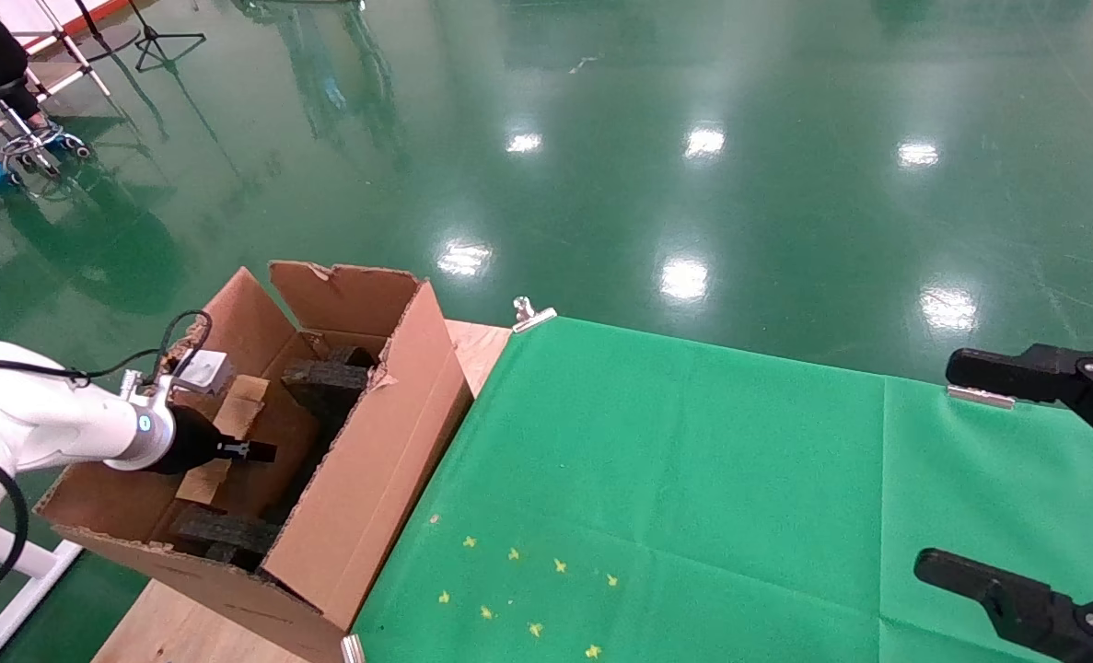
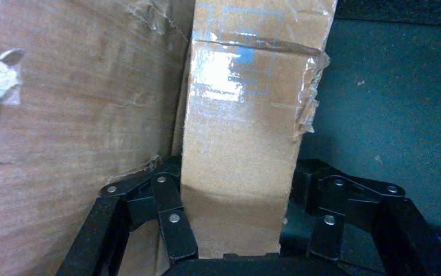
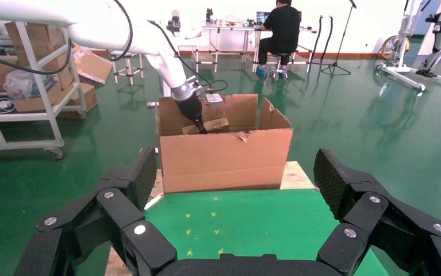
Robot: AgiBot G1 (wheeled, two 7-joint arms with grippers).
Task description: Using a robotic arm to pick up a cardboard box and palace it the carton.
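The cardboard box (image 2: 246, 115), small and sealed with glossy clear tape, sits clamped between the fingers (image 2: 172, 221) of the left gripper (image 1: 249, 451), inside the carton (image 1: 389, 442) at the far left of the table. Pale blue printed outlines show on the box's upper face in the left wrist view, but glare on the tape leaves no writing legible. In that view the box's lower end is hidden behind the gripper body, and a wall of the carton fills one side. From the head view only parts of the box (image 1: 233, 419) show around the robotic arm (image 1: 58, 419), which reaches in over the carton's near-left wall. Black foam inserts (image 1: 325, 378) lie in the carton, partly hidden by its walls and torn flaps. The carton stands at the left edge of the green cloth (image 1: 693, 479). The right gripper (image 3: 235, 224) hangs with fingers spread wide above the cloth's right side, partly cut off in the head view. A seated person (image 3: 281, 29) is far back
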